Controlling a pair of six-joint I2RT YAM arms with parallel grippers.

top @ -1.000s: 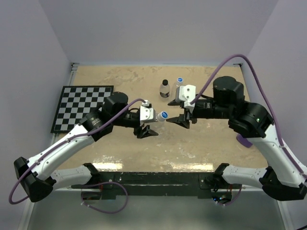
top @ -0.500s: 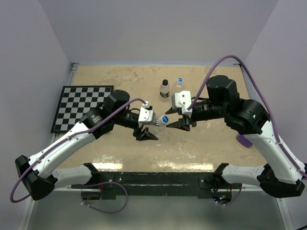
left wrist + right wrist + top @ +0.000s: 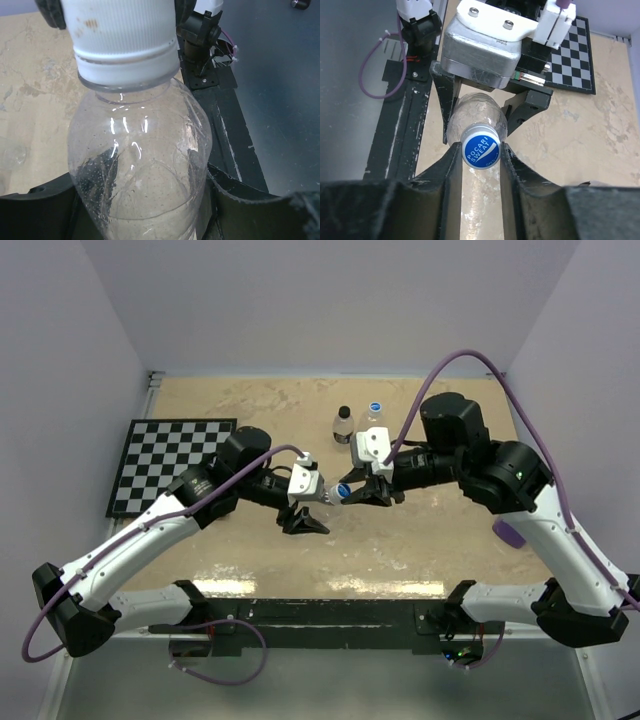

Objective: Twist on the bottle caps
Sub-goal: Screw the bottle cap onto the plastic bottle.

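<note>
My left gripper (image 3: pixel 312 502) is shut on a clear bottle (image 3: pixel 328 496) and holds it roughly upright above the table, neck pointing up. In the left wrist view the bottle (image 3: pixel 140 165) fills the frame between the fingers (image 3: pixel 240 200), with its ribbed cap (image 3: pixel 125 35) at the top. My right gripper (image 3: pixel 352 491) meets it from the right. In the right wrist view its fingers (image 3: pixel 449 170) press both sides of the blue cap (image 3: pixel 480 147) on the bottle's neck. Two more bottles stand at the back, one with a black cap (image 3: pixel 344 424) and one with a blue cap (image 3: pixel 375 412).
A black-and-white checkered mat (image 3: pixel 170 465) lies at the table's left. A purple object (image 3: pixel 508 535) sits by the right arm. A black rail (image 3: pixel 320 610) runs along the table's near edge.
My right gripper has moved left to the held bottle, and its fingers have come round the blue cap. My left gripper has kept hold of the bottle and shifted only slightly.
</note>
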